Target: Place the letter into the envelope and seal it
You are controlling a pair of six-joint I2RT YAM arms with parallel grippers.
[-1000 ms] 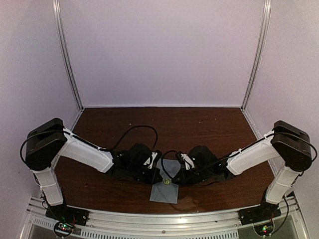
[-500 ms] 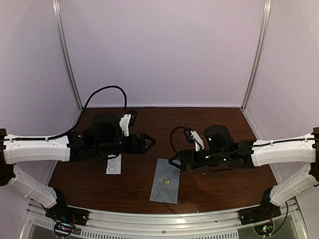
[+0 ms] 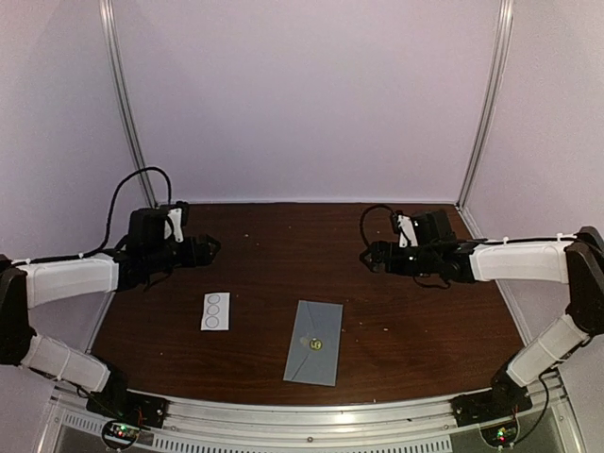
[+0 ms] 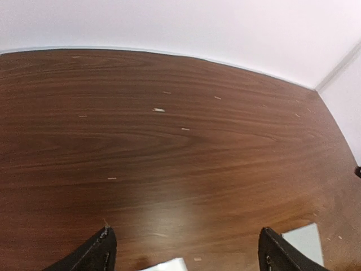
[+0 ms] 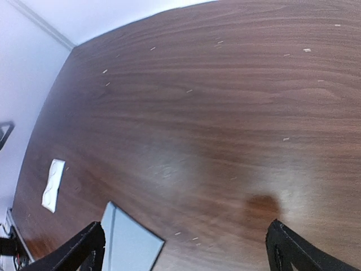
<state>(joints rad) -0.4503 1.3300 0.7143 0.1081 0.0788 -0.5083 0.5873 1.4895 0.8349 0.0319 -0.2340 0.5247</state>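
Observation:
The grey-blue envelope [image 3: 311, 356] lies flat near the table's front edge, flap side up, with a small gold dot [image 3: 315, 344] on the flap. The letter is not in view. My left gripper [image 3: 212, 247] hovers at the left rear, far from the envelope, open with nothing between its fingers. In the left wrist view the gripper [image 4: 187, 251] shows bare table between its jaws and a corner of the envelope [image 4: 304, 241] at the lower right. My right gripper [image 3: 366, 257] hangs at the right rear, also open and empty. Its wrist view [image 5: 186, 243] catches the envelope's corner [image 5: 127, 243].
A small white sticker strip with circles [image 3: 215, 311] lies left of the envelope; it also shows in the right wrist view [image 5: 52, 185] and at the left wrist view's bottom edge [image 4: 166, 265]. White walls with metal corner posts [image 3: 127, 104] enclose the brown table [image 3: 311, 245].
Both arms have pulled back from the envelope and swung out to the rear sides. Both grippers have gone from shut to open. The sticker strip has come into view.

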